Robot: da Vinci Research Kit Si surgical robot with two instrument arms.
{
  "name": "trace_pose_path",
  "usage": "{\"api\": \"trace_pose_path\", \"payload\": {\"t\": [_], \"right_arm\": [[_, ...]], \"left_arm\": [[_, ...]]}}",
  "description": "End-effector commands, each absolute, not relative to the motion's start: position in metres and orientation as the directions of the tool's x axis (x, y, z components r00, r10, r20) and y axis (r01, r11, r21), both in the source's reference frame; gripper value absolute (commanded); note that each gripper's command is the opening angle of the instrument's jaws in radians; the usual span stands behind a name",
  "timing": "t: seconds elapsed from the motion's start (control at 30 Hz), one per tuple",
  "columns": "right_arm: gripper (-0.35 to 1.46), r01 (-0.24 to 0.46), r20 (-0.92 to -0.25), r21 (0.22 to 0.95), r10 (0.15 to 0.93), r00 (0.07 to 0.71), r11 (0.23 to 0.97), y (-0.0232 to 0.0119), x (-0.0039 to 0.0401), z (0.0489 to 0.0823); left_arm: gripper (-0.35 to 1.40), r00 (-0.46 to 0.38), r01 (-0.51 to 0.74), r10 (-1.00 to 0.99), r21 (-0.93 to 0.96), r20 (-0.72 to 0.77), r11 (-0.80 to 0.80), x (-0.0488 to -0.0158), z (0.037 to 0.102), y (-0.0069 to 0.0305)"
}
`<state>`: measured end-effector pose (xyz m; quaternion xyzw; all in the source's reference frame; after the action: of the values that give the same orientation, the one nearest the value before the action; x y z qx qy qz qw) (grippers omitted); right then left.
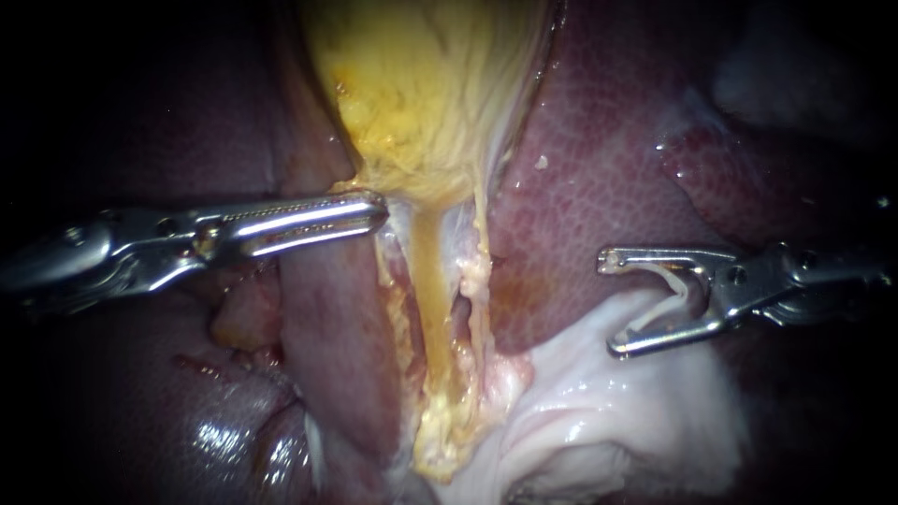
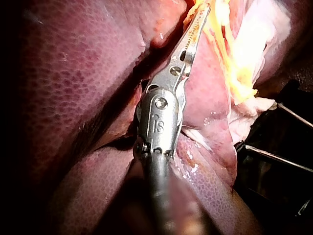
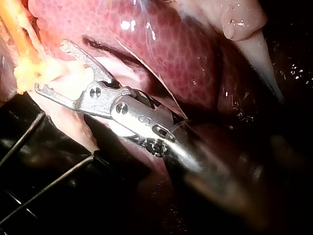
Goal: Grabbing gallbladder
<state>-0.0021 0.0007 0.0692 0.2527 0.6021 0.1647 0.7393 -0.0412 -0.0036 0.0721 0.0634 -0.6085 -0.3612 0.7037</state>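
Observation:
The yellow gallbladder point(image 1: 421, 93) hangs at the top centre of the endoscope view and narrows into a yellowish tube point(image 1: 432, 281) running down. My left instrument point(image 1: 374, 213) comes in from the left with its jaws lying together. Their tip rests against the gallbladder's lower left edge, with nothing seen between them. The left wrist view shows the same jaws point(image 2: 198, 24) reaching the yellow tissue point(image 2: 230, 54). My right instrument point(image 1: 608, 305) is at the right, jaws wide open over pale white tissue point(image 1: 599, 402), well apart from the gallbladder. Those open jaws point(image 3: 51, 66) also show in the right wrist view.
Dark red liver point(image 1: 599, 168) surrounds the gallbladder on both sides, and a reddish fold point(image 1: 327, 327) lies under the left jaws. Beside the tissue, thin metal wires point(image 3: 29, 132) cross a black surface.

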Motion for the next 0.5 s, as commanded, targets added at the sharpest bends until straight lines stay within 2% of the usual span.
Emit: {"api": "trace_pose_path", "payload": {"t": [0.03, 0.13, 0.17, 0.27, 0.4, 0.5], "right_arm": [[0.6, 0.061, -0.807, 0.572, 0.548, 0.221, 0.818, 0.0007, -0.0021, 0.0692], [0.6, 0.061, -0.807, 0.572, 0.548, 0.221, 0.818, 0.0007, -0.0021, 0.0692], [0.6, 0.061, -0.807, 0.572, 0.548, 0.221, 0.818, 0.0007, -0.0021, 0.0692], [0.6, 0.06, -0.807, 0.572, 0.548, 0.221, 0.818, 0.0007, -0.0021, 0.0692], [0.6, 0.06, -0.807, 0.572, 0.548, 0.221, 0.818, 0.0007, -0.0021, 0.0693], [0.6, 0.06, -0.807, 0.572, 0.548, 0.221, 0.818, 0.0007, -0.0021, 0.0693]], "left_arm": [[-0.35, -0.001, 0.432, -0.586, 0.529, 0.811, 0.731, -0.0411, 0.0719, -0.0037], [-0.35, -0.001, 0.425, -0.587, 0.532, 0.81, 0.733, -0.0409, 0.071, -0.004], [-0.27, -0.001, 0.421, -0.587, 0.533, 0.809, 0.734, -0.0407, 0.0706, -0.0042], [-0.16, -0.001, 0.415, -0.588, 0.536, 0.809, 0.735, -0.04, 0.0696, -0.0046], [0.1, -0.006, 0.407, -0.588, 0.539, 0.809, 0.738, -0.0385, 0.0689, -0.0051], [0.15, -0.009, 0.402, -0.588, 0.541, 0.809, 0.739, -0.0375, 0.0688, -0.005]]}}
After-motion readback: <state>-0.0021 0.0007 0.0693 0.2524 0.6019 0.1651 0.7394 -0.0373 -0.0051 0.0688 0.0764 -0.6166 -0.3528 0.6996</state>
